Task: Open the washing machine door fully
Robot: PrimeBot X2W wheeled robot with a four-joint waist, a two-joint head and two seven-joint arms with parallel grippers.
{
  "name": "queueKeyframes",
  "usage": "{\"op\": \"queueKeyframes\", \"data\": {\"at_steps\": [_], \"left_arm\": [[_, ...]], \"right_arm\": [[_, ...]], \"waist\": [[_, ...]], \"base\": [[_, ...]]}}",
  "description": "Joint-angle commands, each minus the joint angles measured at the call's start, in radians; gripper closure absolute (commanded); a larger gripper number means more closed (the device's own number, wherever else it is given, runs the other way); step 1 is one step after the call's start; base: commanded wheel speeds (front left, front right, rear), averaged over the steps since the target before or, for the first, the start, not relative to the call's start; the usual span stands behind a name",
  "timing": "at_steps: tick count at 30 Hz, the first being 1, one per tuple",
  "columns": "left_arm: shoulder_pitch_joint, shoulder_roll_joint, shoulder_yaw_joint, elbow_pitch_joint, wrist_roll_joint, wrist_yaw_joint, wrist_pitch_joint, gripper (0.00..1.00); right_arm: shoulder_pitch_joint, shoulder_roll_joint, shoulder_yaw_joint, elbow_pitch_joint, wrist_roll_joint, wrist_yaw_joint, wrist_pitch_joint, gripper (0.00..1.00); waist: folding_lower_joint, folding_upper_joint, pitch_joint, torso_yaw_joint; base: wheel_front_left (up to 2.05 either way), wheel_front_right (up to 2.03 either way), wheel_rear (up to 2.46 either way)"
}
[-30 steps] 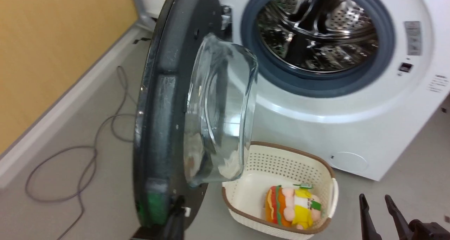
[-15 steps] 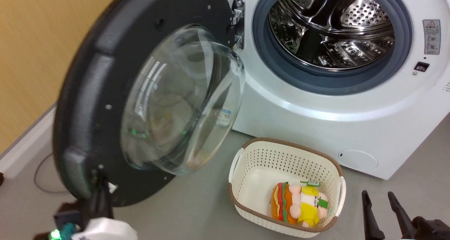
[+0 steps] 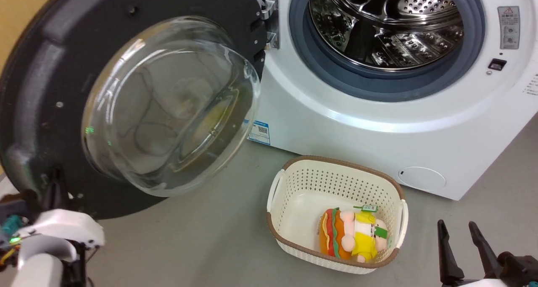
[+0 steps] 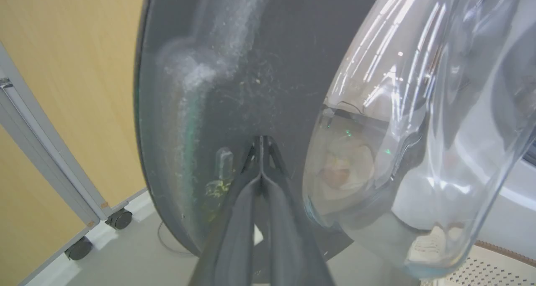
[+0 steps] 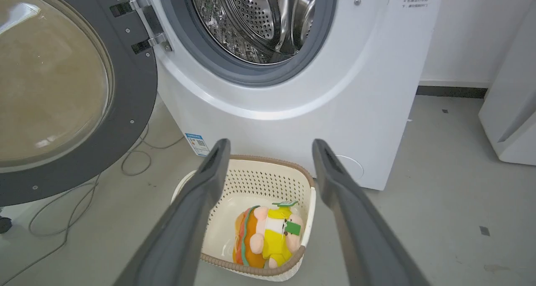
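Observation:
The washing machine door (image 3: 50,68) stands swung far out to the left, its matte black back and clear glass bowl (image 3: 168,106) facing me, hung on the metal hinge (image 3: 269,18). My left gripper (image 3: 54,182) is shut, its tips pressed against the door's back near the lower rim; the left wrist view shows the joined fingertips (image 4: 260,143) touching the black surface (image 4: 251,68). The white washing machine (image 3: 378,123) shows its steel drum (image 3: 386,22) uncovered. My right gripper (image 3: 460,232) hangs open at the lower right, away from the door (image 5: 130,89), holding nothing.
A cream basket (image 3: 336,169) with a burger-like plush toy (image 3: 353,236) sits on the floor before the machine. A cable (image 5: 134,160) lies under the door. A yellow wall (image 4: 63,68) and a wheeled panel (image 4: 119,219) are just behind the door. Another white appliance (image 5: 511,110) stands right.
The door has swung from nearly edge-on to wide open on the left, with my left gripper following its lower rim leftward. The head camera has shifted too.

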Motion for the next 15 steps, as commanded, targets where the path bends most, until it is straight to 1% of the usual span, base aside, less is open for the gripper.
{"op": "queueKeyframes", "data": {"at_steps": [1,5,8,11,15], "left_arm": [[-0.028,0.011,0.023,0.027,0.013,-0.014,-0.005,1.00],[-0.058,0.011,0.064,0.104,0.054,-0.052,-0.005,1.00],[-0.069,-0.001,0.096,0.128,0.083,-0.069,-0.005,1.00],[-0.057,-0.017,0.128,0.116,0.115,-0.079,-0.005,1.00],[0.007,-0.066,0.166,0.059,0.151,-0.088,-0.005,1.00]], "right_arm": [[-0.013,0.002,0.001,-0.004,-0.005,-0.001,0.002,0.00],[-0.015,0.002,0.002,0.001,-0.001,-0.001,0.001,0.00],[-0.016,0.002,0.003,0.005,0.001,-0.001,-0.001,0.00],[-0.014,0.002,0.007,0.011,0.004,-0.001,-0.005,0.00],[0.001,0.002,0.013,0.022,0.014,-0.001,-0.011,0.00]], "waist": [[0.0000,0.0000,0.001,-0.004],[0.0000,0.0000,0.000,-0.015],[0.0000,0.0000,-0.003,-0.020],[0.0000,0.0000,-0.014,-0.028],[0.0000,0.0000,-0.041,-0.031]], "base": [[0.00,0.00,0.00],[0.00,0.00,0.00],[0.00,0.00,0.00],[0.00,0.00,0.00],[0.00,0.00,0.00]]}}
